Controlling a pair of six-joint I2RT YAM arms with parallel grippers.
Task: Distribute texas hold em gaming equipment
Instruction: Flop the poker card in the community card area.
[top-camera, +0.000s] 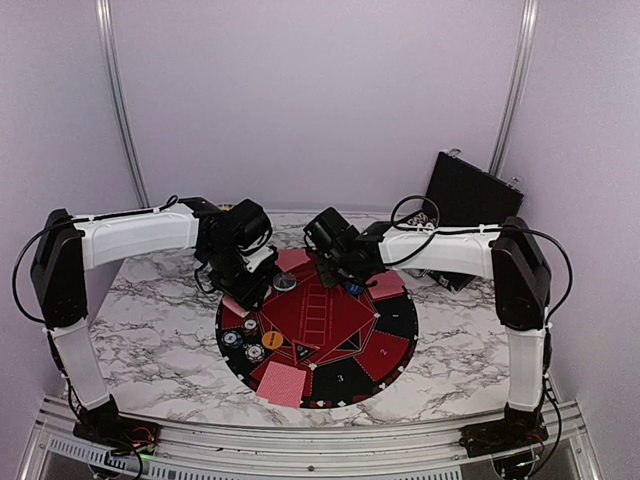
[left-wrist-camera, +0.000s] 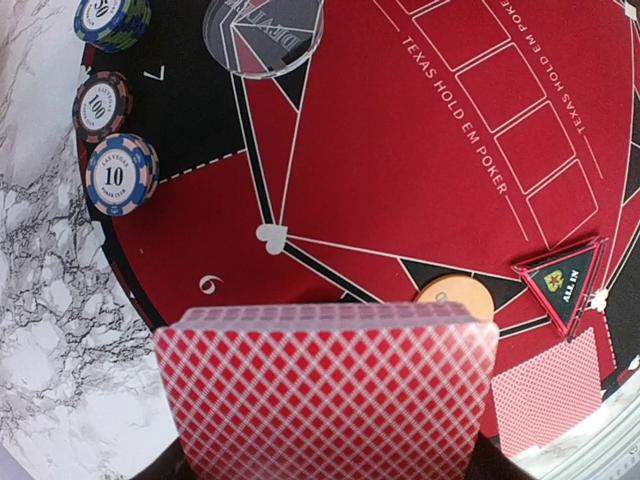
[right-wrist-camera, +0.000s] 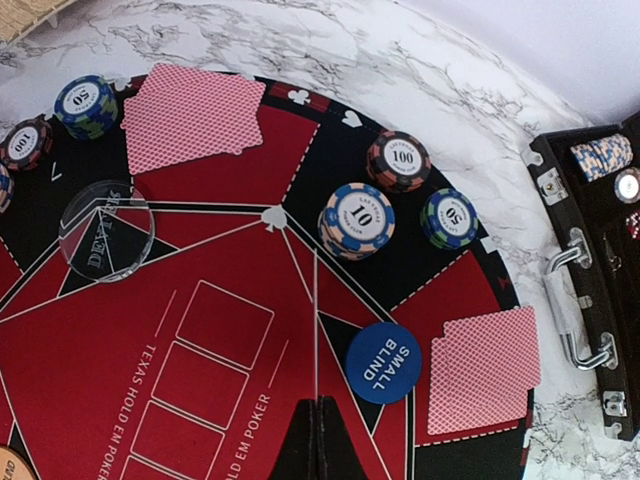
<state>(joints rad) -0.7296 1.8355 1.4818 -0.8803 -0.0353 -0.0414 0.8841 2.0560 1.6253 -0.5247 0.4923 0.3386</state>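
Low in the left wrist view, a deck of pink-red-backed cards (left-wrist-camera: 330, 390) fills the frame's bottom edge, clamped in my left claw (top-camera: 243, 290). The fingers themselves are hidden behind it. Just past the deck's far edge an orange disc (left-wrist-camera: 455, 297) lies on the mat (left-wrist-camera: 400, 150). A dealt card pair (left-wrist-camera: 545, 390) sits toward the frame's right side, and three chip stacks (left-wrist-camera: 102, 107) line the mat's rim.

Of the wrist views, only the right one shows me the blue disc (right-wrist-camera: 384, 362), just beside another card pair (right-wrist-camera: 485, 368), and the open black case (right-wrist-camera: 600, 260) off the mat. The clear disc (right-wrist-camera: 105, 230) shows in both wrist views.

My right claw (top-camera: 350, 282) hovers over the mat's far side. I cannot tell whether it is open or closed, because the dark shape at its view's bottom edge is cut off.
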